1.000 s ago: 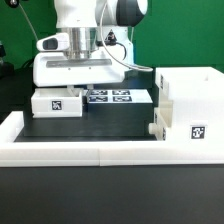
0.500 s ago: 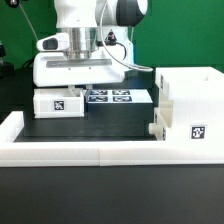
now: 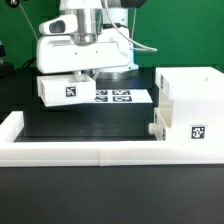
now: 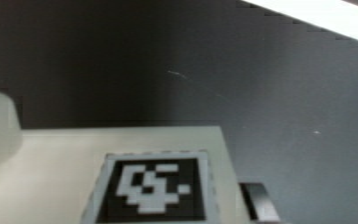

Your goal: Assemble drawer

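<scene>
My gripper (image 3: 86, 72) is shut on a small white tray (image 3: 66, 90) with a black-and-white tag. It holds the tray tilted, a little above the black table at the exterior view's left. In the wrist view the tray's tagged white face (image 4: 158, 180) fills the near part, with one dark finger (image 4: 256, 200) at its edge. The other finger is hidden. The tall white box shell (image 3: 190, 100) stands at the exterior view's right, apart from the tray. A small white part (image 3: 155, 130) juts from its lower left side.
The marker board (image 3: 122, 97) lies flat on the table just behind and to the right of the held tray. A low white border wall (image 3: 100, 152) runs along the front and up the left side (image 3: 12, 125).
The tray has come up off the table and shifted slightly right, now tilted. The arm's hand has risen with it. The box shell has not moved.
</scene>
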`<state>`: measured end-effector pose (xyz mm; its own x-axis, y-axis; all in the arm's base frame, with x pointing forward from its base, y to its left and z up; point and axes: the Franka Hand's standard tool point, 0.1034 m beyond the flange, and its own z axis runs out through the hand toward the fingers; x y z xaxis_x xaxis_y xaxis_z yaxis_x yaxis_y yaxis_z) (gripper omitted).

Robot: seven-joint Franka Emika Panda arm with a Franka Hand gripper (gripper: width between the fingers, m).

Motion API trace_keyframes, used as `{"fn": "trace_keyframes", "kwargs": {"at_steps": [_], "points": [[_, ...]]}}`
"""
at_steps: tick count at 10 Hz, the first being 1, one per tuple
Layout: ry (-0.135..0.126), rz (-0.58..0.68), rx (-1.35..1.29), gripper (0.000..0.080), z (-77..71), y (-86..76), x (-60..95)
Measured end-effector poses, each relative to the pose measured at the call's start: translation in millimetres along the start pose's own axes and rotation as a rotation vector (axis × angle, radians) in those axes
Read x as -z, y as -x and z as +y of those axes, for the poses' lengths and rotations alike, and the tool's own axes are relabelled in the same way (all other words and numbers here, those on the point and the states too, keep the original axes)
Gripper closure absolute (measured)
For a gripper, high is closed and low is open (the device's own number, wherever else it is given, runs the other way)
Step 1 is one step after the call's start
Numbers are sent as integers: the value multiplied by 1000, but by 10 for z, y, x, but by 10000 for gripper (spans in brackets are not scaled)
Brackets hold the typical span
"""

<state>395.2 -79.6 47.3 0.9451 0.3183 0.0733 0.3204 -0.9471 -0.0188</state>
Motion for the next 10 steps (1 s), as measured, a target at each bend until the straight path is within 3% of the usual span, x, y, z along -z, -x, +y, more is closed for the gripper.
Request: {"fn": "trace_keyframes", "kwargs": {"at_steps": [1, 2, 3, 7, 8, 10], "points": [[-30, -22, 37, 757, 27, -103, 91], [-44, -30, 90, 757, 65, -318, 178], [-42, -32, 136, 757, 72, -450, 201], [-47, -35, 269, 757, 72, -402, 170], [-48, -33, 412, 757, 94, -424, 149], [-47, -16, 577, 757, 168, -653, 109]]}}
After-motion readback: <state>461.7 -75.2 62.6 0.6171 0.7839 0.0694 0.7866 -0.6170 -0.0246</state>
